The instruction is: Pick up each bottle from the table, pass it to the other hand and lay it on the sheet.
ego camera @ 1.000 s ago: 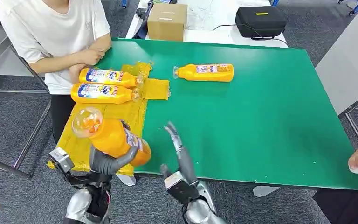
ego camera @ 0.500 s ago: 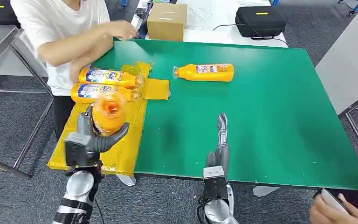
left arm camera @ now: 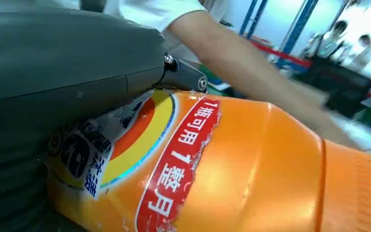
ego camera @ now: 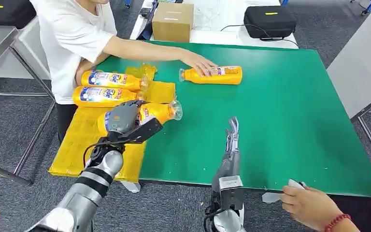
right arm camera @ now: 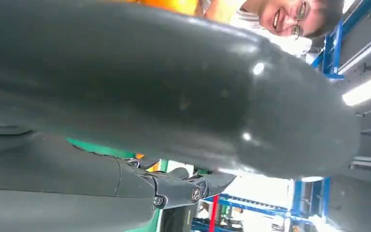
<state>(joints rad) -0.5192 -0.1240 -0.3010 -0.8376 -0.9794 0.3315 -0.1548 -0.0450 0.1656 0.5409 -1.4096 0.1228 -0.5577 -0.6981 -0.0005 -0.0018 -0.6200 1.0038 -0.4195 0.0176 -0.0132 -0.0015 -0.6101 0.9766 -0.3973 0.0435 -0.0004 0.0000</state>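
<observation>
Left hand (ego camera: 124, 117) with fingers clamped around an orange detergent bottle (ego camera: 152, 112), held on its side over the edge of the yellow sheet (ego camera: 79, 145), cap end out over the green bench (ego camera: 280, 125). Right hand (ego camera: 231, 137) over the bench's near edge, fingers straight, apart, holding nothing. Two more bottles (ego camera: 107, 87) lying on the sheet; a fourth bottle (ego camera: 215, 75) on the bench under a person's hand (ego camera: 199, 63).

**Red banner on the held bottle reads "1瓶可用1整月"**

Up close from the left wrist, the orange bottle (left arm camera: 232, 169) shows a red band with white characters: "1瓶可用" over "1整月". Beside it sits a blue, yellow and red roundel whose dark print is too torn to read. From the head view, the labels of the two bottles lying on the sheet read "Tide".
</observation>
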